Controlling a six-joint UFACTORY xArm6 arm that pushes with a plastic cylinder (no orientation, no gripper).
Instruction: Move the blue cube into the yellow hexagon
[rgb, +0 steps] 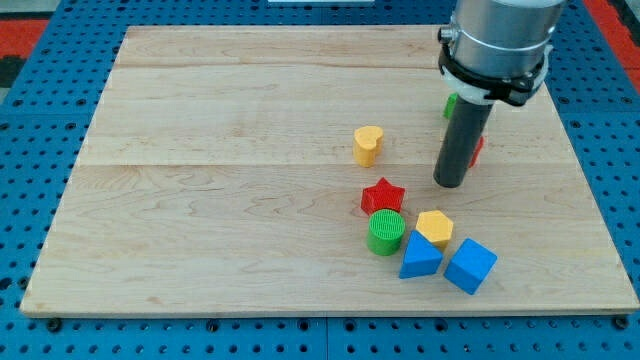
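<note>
The blue cube (470, 266) lies near the view's bottom right of the wooden board (200, 200). The yellow hexagon (435, 227) sits just up and left of it, very close or touching. A blue triangular block (420, 257) lies between them, left of the cube and below the hexagon. My tip (451, 184) stands above the hexagon with a small gap, to the right of the red star (382, 195). It touches none of these blocks.
A green cylinder (386, 231) stands below the red star, left of the hexagon. A yellow heart (368, 144) lies left of the rod. A green block (451, 105) and a red block (478, 150) are mostly hidden behind the rod.
</note>
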